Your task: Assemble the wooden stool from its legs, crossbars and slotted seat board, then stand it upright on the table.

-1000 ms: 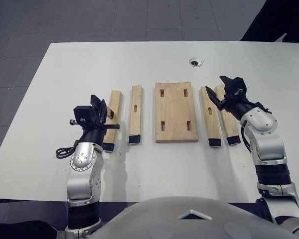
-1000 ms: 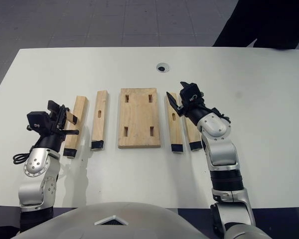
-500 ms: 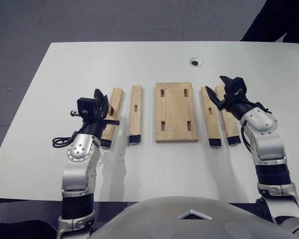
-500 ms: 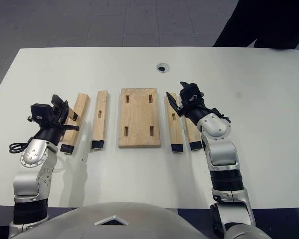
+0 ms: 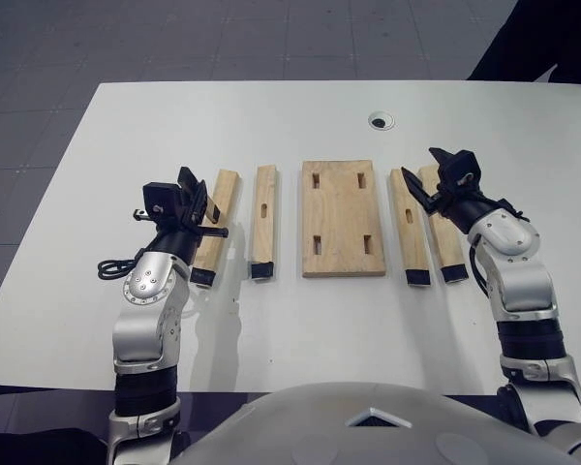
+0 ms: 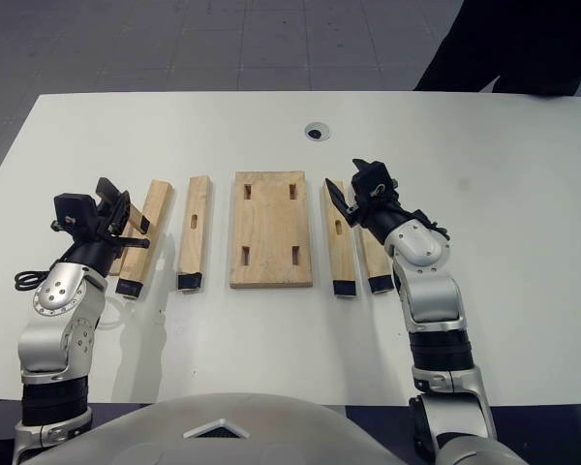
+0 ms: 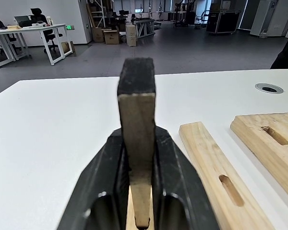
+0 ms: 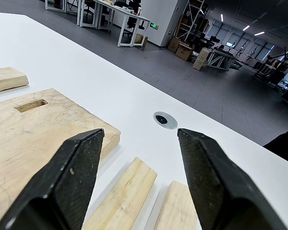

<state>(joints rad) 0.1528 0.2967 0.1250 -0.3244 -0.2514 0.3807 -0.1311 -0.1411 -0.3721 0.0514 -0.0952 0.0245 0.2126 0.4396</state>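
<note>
Wooden bar (image 7: 137,120), black-tipped and probably a crossbar, is pinched edge-on in my left gripper (image 6: 116,208). That is at the left of the head view, just beside the outermost leg (image 5: 225,194). Most of the bar sticks out past my fingertips, so it could twist in my grip. It could also clip that leg if I swing toward the seat board (image 5: 341,218) at centre. My right gripper (image 8: 140,133) hangs spread and empty over the two right legs (image 5: 407,228).

Left gripper (image 5: 198,203), held crossbar (image 7: 137,120) hide part of leftmost leg (image 5: 223,199); right gripper (image 5: 417,162) overlaps 2 right legs (image 5: 410,242).
</note>
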